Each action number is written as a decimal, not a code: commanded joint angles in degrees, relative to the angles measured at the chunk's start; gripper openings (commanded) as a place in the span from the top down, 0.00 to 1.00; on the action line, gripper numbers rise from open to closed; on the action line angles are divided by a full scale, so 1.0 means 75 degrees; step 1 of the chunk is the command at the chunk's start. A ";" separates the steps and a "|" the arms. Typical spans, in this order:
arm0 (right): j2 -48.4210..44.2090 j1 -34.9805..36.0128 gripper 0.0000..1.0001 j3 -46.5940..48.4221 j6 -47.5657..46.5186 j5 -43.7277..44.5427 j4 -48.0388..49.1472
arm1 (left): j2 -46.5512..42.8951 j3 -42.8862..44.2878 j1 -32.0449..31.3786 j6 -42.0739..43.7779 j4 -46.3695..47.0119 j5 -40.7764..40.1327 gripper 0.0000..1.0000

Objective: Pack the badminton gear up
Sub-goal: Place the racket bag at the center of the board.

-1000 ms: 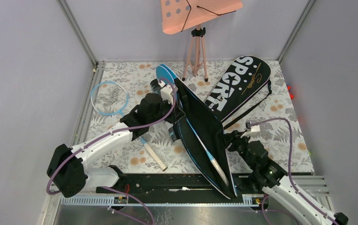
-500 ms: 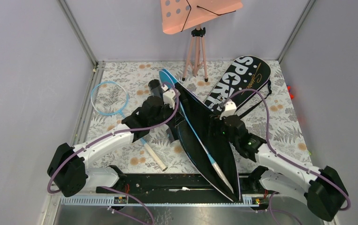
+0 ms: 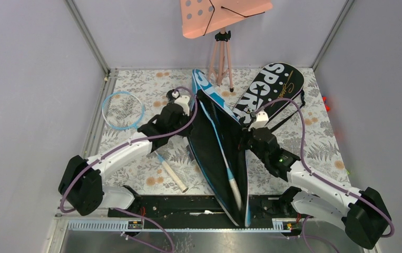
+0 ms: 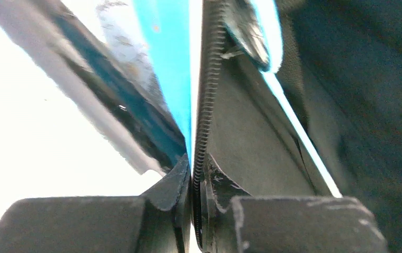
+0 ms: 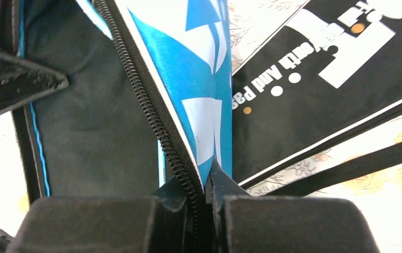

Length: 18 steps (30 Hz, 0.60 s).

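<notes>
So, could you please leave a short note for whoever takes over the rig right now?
Left gripper: shut on one zip edge of the blue bag.
Right gripper: shut on the opposite edge; the bag is held open between them.
Done: one racket lies inside the bag.
Left: a second racket lies out at the left, unpacked; bag unzipped.
The black bag lies flat at the back right.

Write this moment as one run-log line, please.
left gripper: shut on blue bag edge | right gripper: shut on opposite edge | racket: inside bag
</notes>
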 commanded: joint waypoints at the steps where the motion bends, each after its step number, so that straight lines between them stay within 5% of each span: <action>1: 0.0094 -0.0019 1.00 -0.0050 0.1135 -0.0141 0.0877 | 0.0379 0.1062 0.0504 0.0222 -0.0133 -0.1294 0.88; 4: 0.0545 -0.0016 1.00 0.0104 0.1600 -0.0589 0.1196 | 0.0759 0.1527 0.0633 0.0093 -0.0415 -0.1199 0.87; 7: 0.1029 -0.0012 1.00 0.0101 0.1800 -0.0573 0.1321 | 0.0868 0.1462 0.0636 -0.0049 -0.0312 -0.0410 0.73; 13: 0.1345 -0.0016 1.00 -0.0210 0.2013 -0.0677 0.1961 | 0.0140 0.0643 0.0625 -0.0516 -0.0094 -0.0186 0.27; 15: 0.1403 -0.0015 1.00 -0.0202 0.2017 -0.0754 0.2046 | -0.0335 0.0380 0.0604 -0.0637 -0.0098 -0.0018 0.04; 18: 0.1506 -0.0006 1.00 -0.0163 0.2002 -0.0834 0.2117 | -0.1434 -0.0157 0.0524 -0.0976 -0.0093 -0.0059 0.01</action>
